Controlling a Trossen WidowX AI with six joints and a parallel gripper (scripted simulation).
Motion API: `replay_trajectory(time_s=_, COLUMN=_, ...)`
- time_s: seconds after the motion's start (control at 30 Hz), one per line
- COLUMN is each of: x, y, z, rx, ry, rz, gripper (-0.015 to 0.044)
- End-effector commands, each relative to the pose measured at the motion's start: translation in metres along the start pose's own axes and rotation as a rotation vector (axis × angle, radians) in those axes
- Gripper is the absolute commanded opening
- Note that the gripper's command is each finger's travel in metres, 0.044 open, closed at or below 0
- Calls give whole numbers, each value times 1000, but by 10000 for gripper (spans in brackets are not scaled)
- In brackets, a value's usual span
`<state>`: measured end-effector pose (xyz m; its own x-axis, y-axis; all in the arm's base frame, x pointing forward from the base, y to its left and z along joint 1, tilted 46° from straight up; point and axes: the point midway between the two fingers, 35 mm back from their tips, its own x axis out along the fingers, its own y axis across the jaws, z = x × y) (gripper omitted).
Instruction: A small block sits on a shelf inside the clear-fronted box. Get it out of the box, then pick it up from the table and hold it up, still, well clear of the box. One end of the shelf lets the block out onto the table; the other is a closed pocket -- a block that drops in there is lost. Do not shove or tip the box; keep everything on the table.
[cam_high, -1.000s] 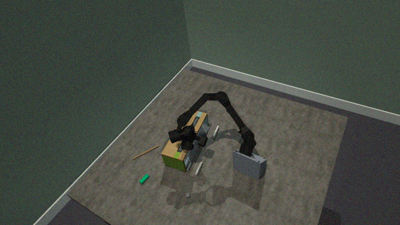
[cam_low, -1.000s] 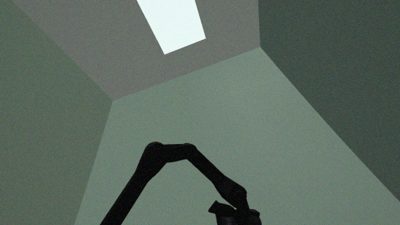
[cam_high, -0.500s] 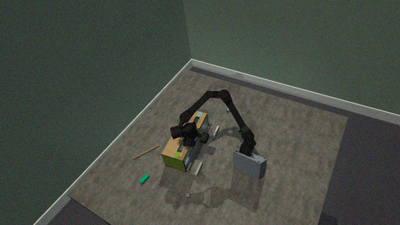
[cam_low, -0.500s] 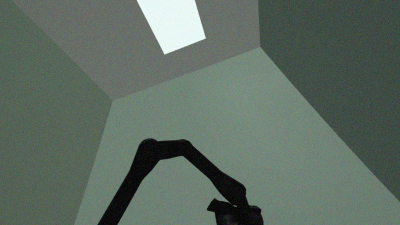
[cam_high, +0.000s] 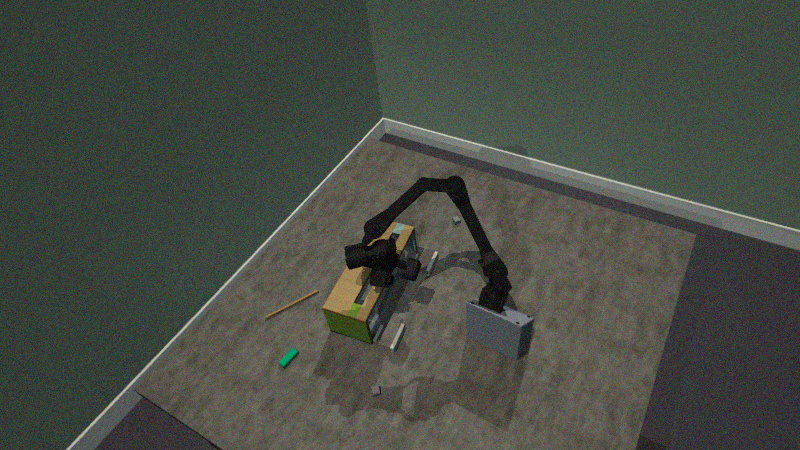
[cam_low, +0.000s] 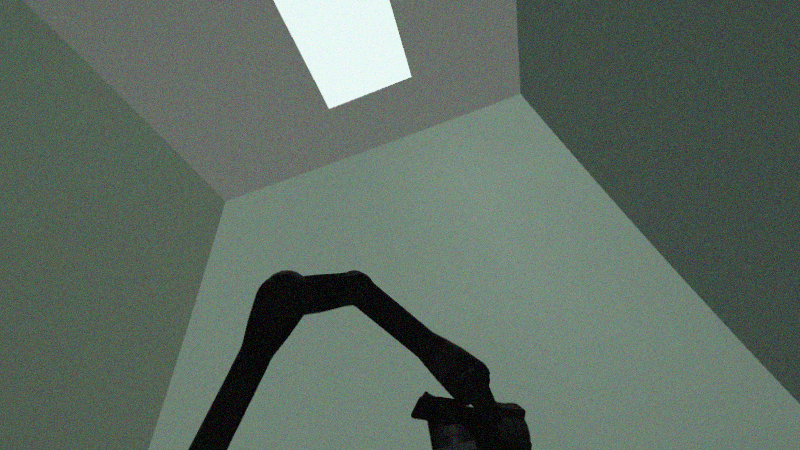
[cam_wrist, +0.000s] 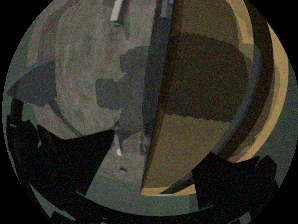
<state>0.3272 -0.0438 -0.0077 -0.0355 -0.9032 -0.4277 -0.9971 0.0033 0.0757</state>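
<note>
The box (cam_high: 342, 291) (cam_wrist: 192, 145) has a wooden top with a long slot and a green end panel. It stands upright, its clear front facing the arm's base. My gripper (cam_high: 397, 275) (cam_wrist: 162, 143) is open and empty, above the box's top and front edge; in the wrist view its dark fingers stand wide apart on both sides of that edge. I cannot make out the small block on the shelf; the arm and gripper cover the middle of the box, and the clear front is dark and steeply angled. The exterior view shows only the arm and part of the wrist.
Two off-white bars (cam_high: 432, 263) (cam_high: 397, 337) lie in front of the box. Small grey pieces (cam_high: 456, 220) (cam_high: 375, 390) lie farther out. A thin wooden stick (cam_high: 292, 305) and a green bar (cam_high: 288, 358) lie beyond the box's green end and back. The grey arm base (cam_high: 495, 330) stands opposite the front.
</note>
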Motion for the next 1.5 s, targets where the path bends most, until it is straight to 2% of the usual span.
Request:
replay_trajectory(time_s=0.0, x=6, y=2, z=-7, rx=-6, ry=4, rz=8, gripper=400)
replay_trajectory(time_s=1.47, x=29, y=1, z=-76, rx=-7, ry=8, rz=9, gripper=400)
